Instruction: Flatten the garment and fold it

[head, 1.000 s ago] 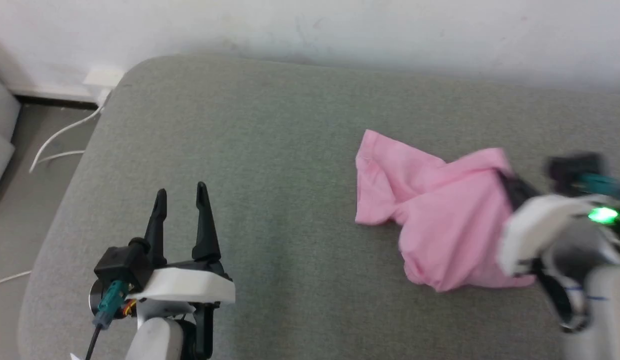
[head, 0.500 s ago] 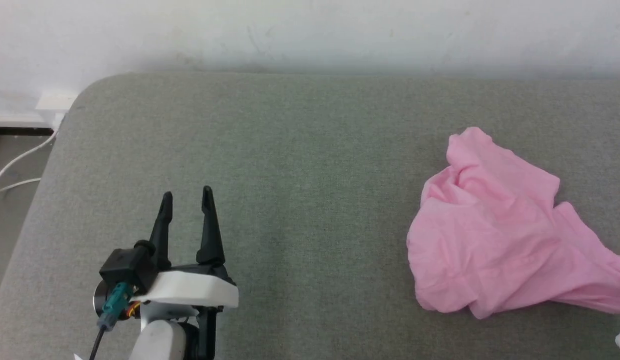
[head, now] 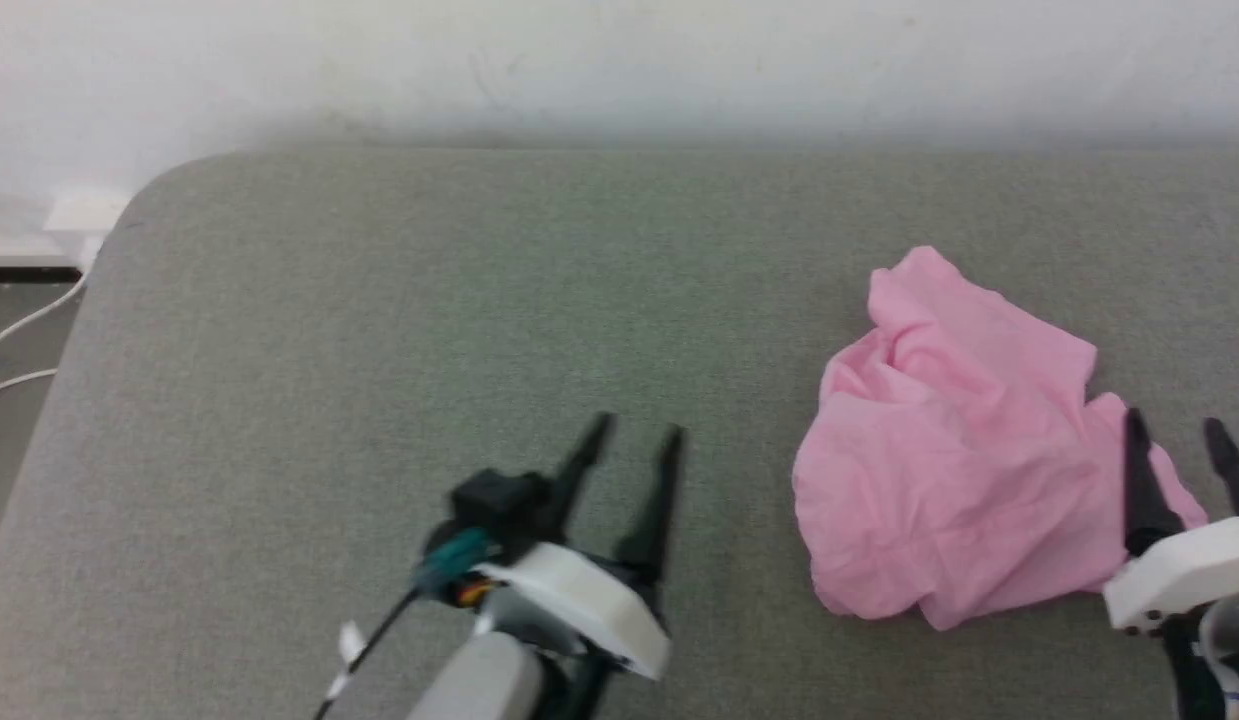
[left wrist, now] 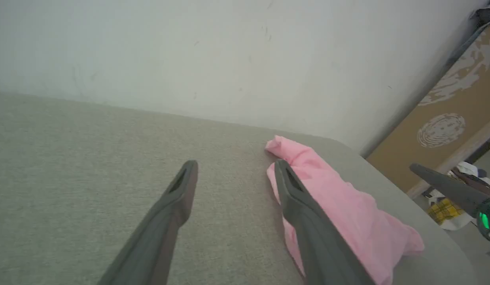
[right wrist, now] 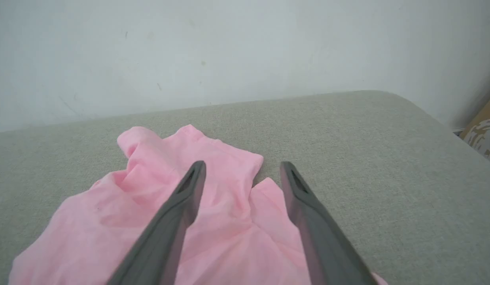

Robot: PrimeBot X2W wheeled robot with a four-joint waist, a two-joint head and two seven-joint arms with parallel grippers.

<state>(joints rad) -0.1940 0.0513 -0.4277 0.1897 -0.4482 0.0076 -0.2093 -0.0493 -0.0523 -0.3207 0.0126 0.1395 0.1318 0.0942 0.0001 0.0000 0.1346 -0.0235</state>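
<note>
Left gripper (head: 639, 428) is nearest, fingers spread and empty over the grey cushion (head: 379, 330). Right gripper (head: 1174, 422) is also spread and holds nothing, its tips over the garment's near right edge. The garment (head: 949, 470) lies crumpled on the cushion's right side (thin, light, floppy; likely bunches if dragged), so pinch a hem corner. A second ago the right gripper clamped it, and the left gripper sat farther left.

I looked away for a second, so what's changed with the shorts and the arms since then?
The right tool has let go of the shorts and now stands open over their right edge. The left tool, open as before, has swung right toward them. The shorts still lie crumpled on the cushion.
</note>
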